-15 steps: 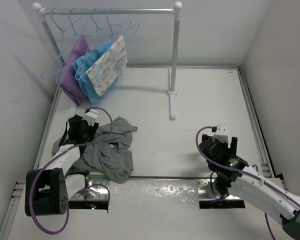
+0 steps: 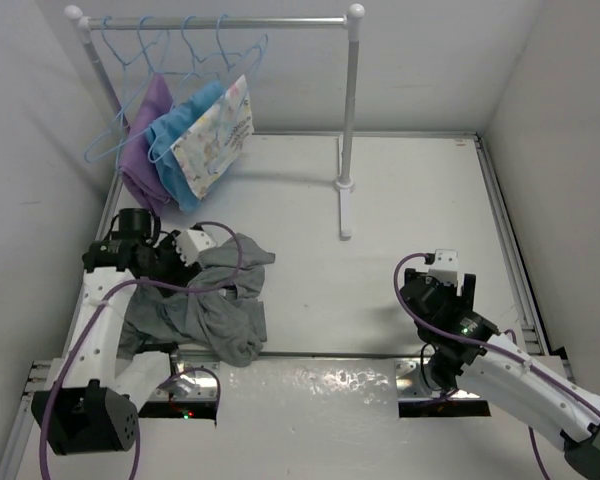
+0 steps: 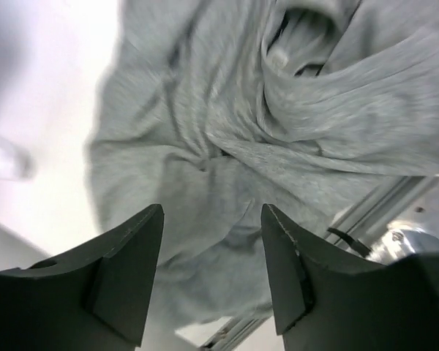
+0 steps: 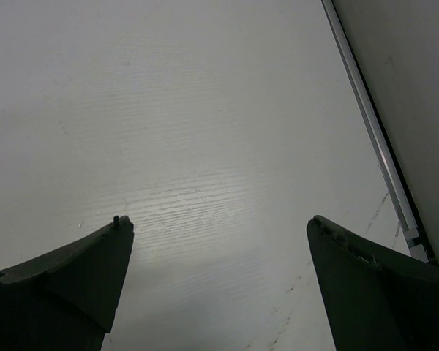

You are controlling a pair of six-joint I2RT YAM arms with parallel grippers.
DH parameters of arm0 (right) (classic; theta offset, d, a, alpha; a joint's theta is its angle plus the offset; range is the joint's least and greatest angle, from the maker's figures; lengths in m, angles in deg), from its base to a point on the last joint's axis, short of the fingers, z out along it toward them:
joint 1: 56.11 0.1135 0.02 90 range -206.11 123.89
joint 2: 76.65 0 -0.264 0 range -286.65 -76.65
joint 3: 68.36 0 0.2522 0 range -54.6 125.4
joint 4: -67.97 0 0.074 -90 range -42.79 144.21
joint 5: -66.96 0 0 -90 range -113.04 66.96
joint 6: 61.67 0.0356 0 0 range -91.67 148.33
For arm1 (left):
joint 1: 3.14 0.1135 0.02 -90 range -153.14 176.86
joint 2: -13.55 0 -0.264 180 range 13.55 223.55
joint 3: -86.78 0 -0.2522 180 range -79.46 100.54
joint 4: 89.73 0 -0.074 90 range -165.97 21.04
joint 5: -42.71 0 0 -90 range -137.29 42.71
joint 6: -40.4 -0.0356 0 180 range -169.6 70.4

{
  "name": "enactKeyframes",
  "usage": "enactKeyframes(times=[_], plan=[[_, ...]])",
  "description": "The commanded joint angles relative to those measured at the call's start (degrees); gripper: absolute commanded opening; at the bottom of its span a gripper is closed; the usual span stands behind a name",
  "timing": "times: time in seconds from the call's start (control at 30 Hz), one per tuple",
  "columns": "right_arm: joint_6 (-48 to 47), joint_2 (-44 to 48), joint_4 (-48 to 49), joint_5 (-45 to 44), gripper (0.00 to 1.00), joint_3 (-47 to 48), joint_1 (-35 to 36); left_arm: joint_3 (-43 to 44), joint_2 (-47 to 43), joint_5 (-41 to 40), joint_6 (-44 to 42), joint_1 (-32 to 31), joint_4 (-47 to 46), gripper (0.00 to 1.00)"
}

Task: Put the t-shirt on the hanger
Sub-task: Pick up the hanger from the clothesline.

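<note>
Your left pincer (image 3: 212,210) is hovering with its jaws apart and empty over the t-shirt (image 2: 215,305), which is lying crumpled at eight o'clock on the worktop (image 2: 380,200). Your right pincer (image 4: 219,219) is gaping wide above the worktop at four o'clock. The hanger (image 2: 244,57) is hanging on the rail (image 2: 280,21) at eleven o'clock

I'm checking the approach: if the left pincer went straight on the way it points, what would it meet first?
Probably the crumpled grey t-shirt, filling the view beyond the left pincer; depth is unclear.
</note>
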Motion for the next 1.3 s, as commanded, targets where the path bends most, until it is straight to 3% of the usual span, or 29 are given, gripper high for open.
enactKeyframes(times=[0.0, 0.13, 0.2, 0.27, 0.37, 0.5, 0.7, 0.9, 1.07, 1.27], plan=[[-0.72, 1.14, 1.97, -0.15, 0.99, 0.78, -0.17, 10.75, -1.87, 6.38, -0.8, 0.34, 13.35, 0.53], [-1.25, 1.24, 2.41, 0.38, 0.99, 0.69, -0.17, 25.09, -0.56, 6.19, 6.06, 0.34, 13.26, 0.53], [-1.43, 0.89, 2.76, 0.64, 0.99, 0.69, -0.09, 37.26, 1.45, 11.01, 9.48, 0.34, 12.39, 0.6], [-1.6, 0.18, 2.85, 0.9, 0.99, 0.87, -0.17, 47.12, 2.52, 16.18, 18.7, 0.34, 6.61, 0.7], [-1.6, -0.87, 3.03, 1.17, 0.99, 0.95, -0.17, 50.78, 2.78, 20.61, 33.29, 0.34, -13.11, 0.77], [-1.52, -1.58, 3.12, 1.17, 0.99, 0.95, -0.17, 53.85, 7.87, 21.41, 47.09, 0.34, -23.98, 0.77], [-1.16, -1.23, 2.94, 0.99, 0.99, 0.95, -0.17, 54.74, 14.29, 19.04, 56.95, -0.09, -35.15, 0.76], [-1.08, -1.75, 2.94, 0.99, 0.99, 0.95, -0.17, 58.34, 23.08, 11.48, 56.53, -4.4, -36.13, 0.71], [-0.99, -2.28, 2.94, 0.91, 0.99, 0.95, -0.09, 61.15, 29.22, 3.14, 52.4, -13.53, -34.9, 0.7], [-0.99, -2.19, 3.03, 1.17, 0.99, 0.95, -0.17, 63.96, 35.55, -9.52, 51.96, -15.56, -35.43, 0.69]])
